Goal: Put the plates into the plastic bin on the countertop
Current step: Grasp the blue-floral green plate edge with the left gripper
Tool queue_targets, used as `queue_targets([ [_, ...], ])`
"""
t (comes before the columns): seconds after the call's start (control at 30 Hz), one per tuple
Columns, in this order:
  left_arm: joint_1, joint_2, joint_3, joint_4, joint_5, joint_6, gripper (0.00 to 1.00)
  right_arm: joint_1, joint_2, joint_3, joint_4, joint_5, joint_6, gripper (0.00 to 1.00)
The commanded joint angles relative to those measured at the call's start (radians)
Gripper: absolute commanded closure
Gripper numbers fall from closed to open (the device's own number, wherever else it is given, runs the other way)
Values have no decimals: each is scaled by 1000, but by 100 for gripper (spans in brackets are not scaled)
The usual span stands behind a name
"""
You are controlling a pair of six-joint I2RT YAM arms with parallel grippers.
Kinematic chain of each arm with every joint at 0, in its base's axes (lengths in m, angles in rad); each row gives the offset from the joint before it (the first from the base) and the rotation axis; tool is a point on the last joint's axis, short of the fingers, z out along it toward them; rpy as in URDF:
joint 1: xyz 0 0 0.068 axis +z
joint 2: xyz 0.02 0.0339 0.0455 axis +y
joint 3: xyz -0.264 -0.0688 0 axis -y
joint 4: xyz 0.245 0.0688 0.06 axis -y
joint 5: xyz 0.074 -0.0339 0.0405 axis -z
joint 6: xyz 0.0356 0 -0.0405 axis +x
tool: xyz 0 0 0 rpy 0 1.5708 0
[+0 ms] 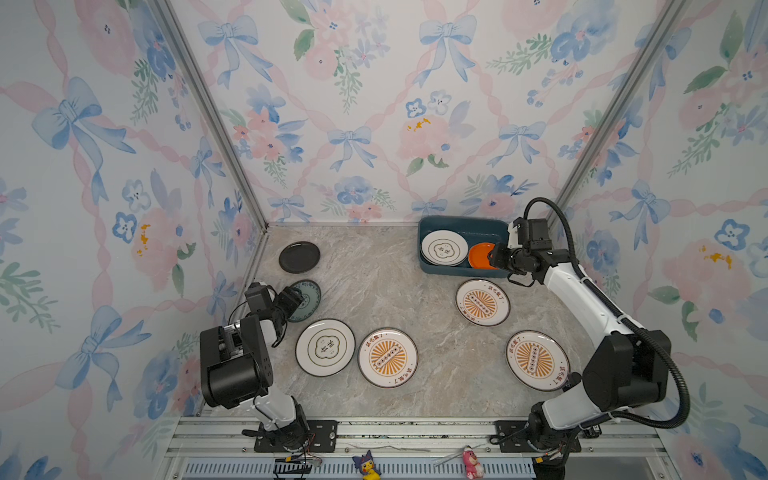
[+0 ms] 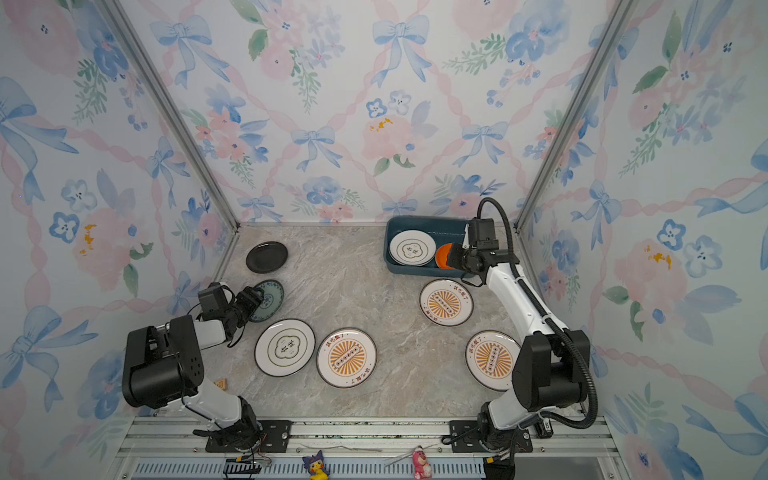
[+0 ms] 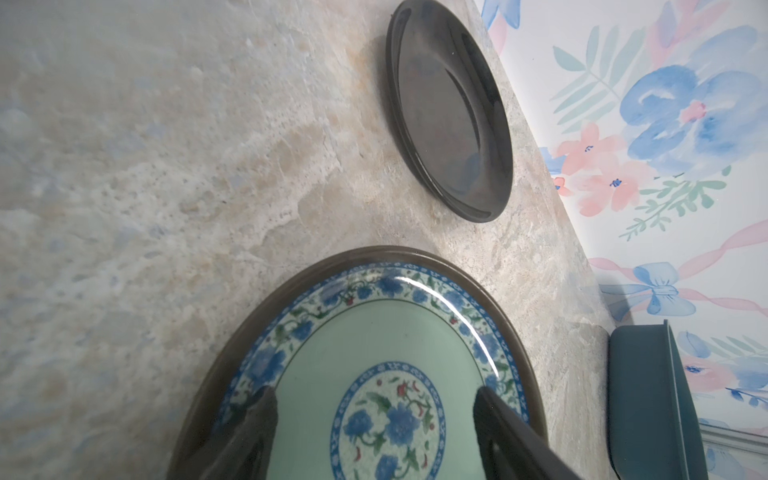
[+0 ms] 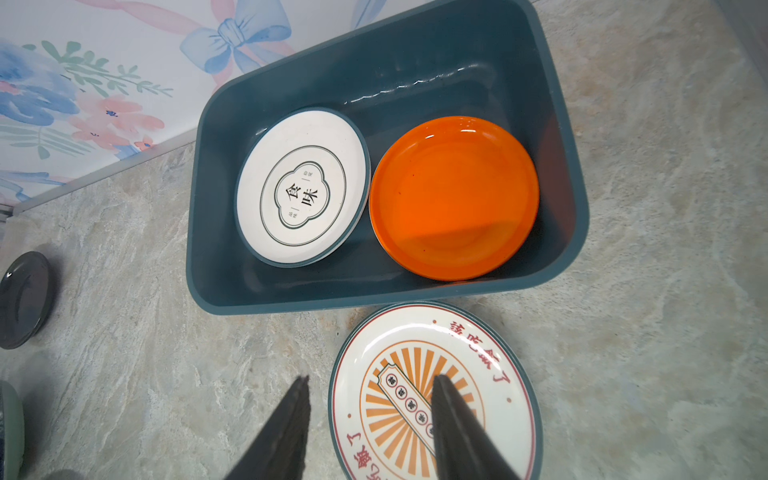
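Left wrist view: left gripper [image 3: 374, 392], jaws apart and empty, poised over teal-patterned plate [image 3: 374, 332] (mid-left in both top views); pick-up step, I judge, next needing closure on its rim; right gripper [image 4: 372, 379] likewise unclenched, empty.

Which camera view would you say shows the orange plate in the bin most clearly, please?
The right wrist view: the whole orange plate lies in the teal bin, beside a white cloud-emblem plate. In both top views the right gripper covers part of it. The left wrist view shows only the bin's end.
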Motion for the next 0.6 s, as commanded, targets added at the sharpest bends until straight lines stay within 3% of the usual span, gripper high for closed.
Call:
queue_targets([
  [0.0,3,1,-34,-59,26,-20,23,10,-10,-10,18,-17,1,54],
  [0.57,-42,-73,-42,-18,95,-76,25,31,-5,-8,7,-11,2,54],
])
